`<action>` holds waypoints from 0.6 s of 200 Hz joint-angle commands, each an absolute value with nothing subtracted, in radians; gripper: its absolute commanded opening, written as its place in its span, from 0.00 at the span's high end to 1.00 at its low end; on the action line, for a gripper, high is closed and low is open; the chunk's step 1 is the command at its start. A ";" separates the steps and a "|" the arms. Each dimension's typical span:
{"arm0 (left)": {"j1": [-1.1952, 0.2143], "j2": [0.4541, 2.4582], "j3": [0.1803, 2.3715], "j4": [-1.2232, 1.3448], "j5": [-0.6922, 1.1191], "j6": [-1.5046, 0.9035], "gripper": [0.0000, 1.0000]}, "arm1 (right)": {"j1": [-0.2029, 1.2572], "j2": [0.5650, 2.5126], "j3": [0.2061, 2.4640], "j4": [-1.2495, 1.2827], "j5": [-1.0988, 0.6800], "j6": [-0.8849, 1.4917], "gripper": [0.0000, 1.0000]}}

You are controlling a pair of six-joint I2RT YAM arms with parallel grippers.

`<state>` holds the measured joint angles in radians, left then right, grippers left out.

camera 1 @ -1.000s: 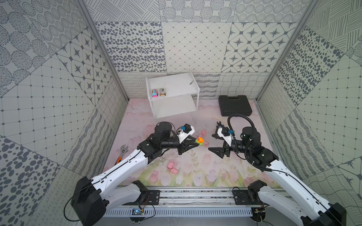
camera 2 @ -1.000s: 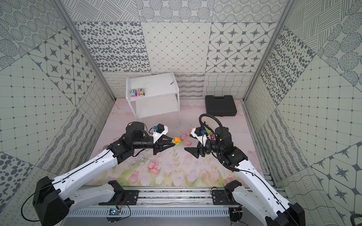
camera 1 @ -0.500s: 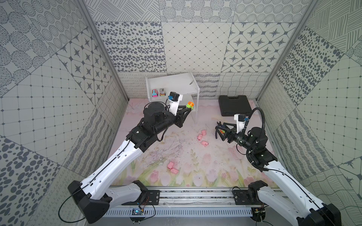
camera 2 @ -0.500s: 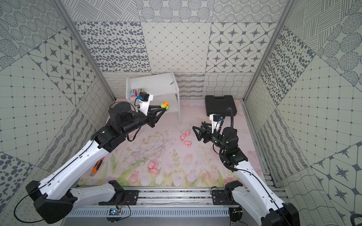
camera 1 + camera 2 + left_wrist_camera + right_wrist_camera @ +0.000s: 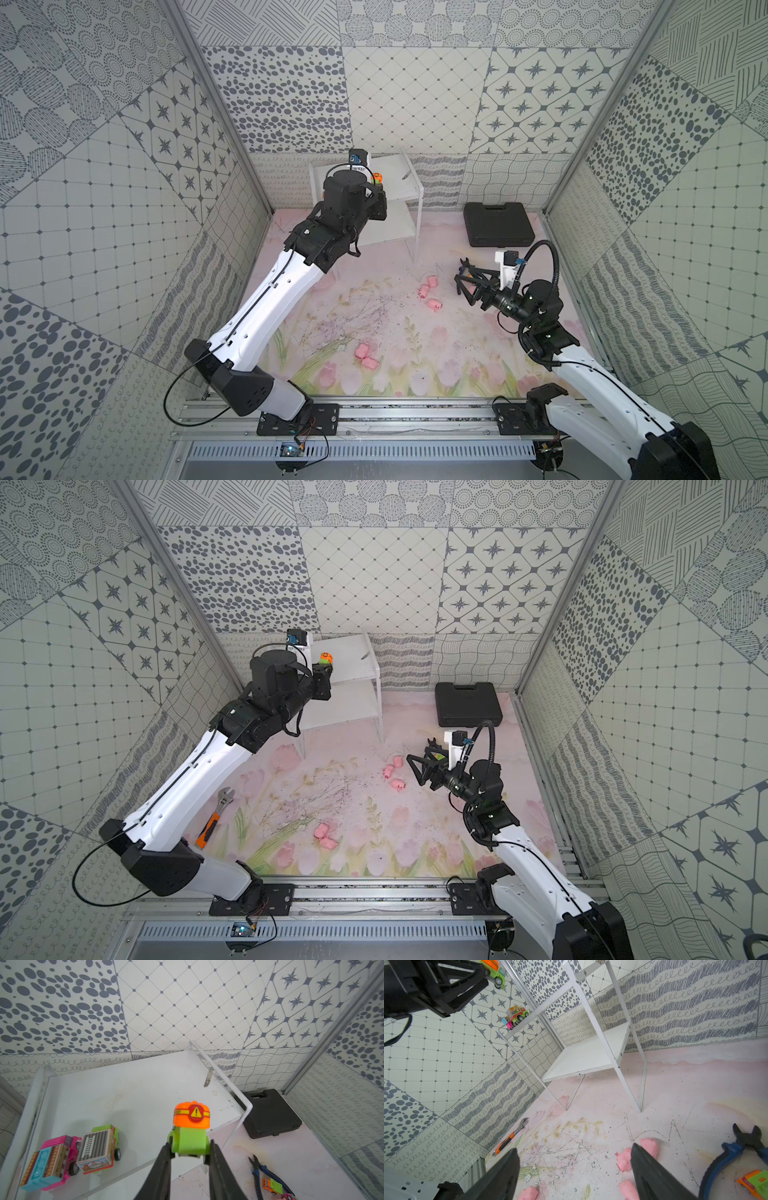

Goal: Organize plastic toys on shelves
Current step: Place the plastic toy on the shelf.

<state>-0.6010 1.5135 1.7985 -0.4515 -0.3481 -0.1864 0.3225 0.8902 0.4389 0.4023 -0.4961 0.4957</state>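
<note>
Right, my left gripper (image 5: 190, 1150) has its jaws clamped on the green body of the orange-and-green plastic toy truck (image 5: 191, 1120), whose orange drum points away from the wrist. I'm holding it in the air above the top board of the white two-tier rack with flat boards and thin legs (image 5: 133, 1088), over the board's front edge and not touching it. In both top views the rack stands against the back wall.

Two toys are parked side by side toward the left end of that top board: a pink plastic toy car with a blue box (image 5: 56, 1157) and a green plastic toy car with a striped box (image 5: 99, 1147).

My right gripper (image 5: 575, 1159) hangs low over the pink floral mat (image 5: 591, 1105), jaws wide apart with nothing between them. Three small pink plastic pigs (image 5: 432, 281) lie just beside it. In the right wrist view one finger (image 5: 645, 1172) crosses in front of them, and I can't tell whether it touches any. A pair of pink plastic pigs (image 5: 362, 351) lies close together nearer the front rail.

Blue-handled pliers (image 5: 726, 1159) lie on the mat by the right gripper, with a small orange-and-green toy car (image 5: 753, 1185) just beside the handles. A black rectangular plastic case (image 5: 498, 224) sits near the back wall, right of the rack. An orange-handled wrench (image 5: 214, 816) lies on the mat's left side.
</note>
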 commanded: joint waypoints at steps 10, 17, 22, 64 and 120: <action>-0.554 1.617 1.883 -0.479 -0.478 -0.146 0.83 | 0.310 0.858 0.431 0.474 -0.531 0.496 0.11; -0.546 1.635 1.893 -0.476 -0.472 -0.146 0.83 | 0.308 0.855 0.430 0.473 -0.536 0.493 0.11; -0.545 1.646 1.902 -0.477 -0.467 -0.142 0.83 | 0.307 0.853 0.431 0.471 -0.541 0.492 0.11; -0.532 1.708 1.929 -0.479 -0.459 -0.138 0.83 | 0.293 0.846 0.436 0.467 -0.563 0.492 0.11; -0.526 1.720 1.888 -0.483 -0.422 -0.146 0.83 | 0.289 0.844 0.432 0.469 -0.561 0.489 0.11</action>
<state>-0.5323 1.7203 1.9083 -0.4854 -0.4282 -0.1570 0.2947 0.8616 0.4374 0.4126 -0.5522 0.4942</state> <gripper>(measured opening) 0.296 0.890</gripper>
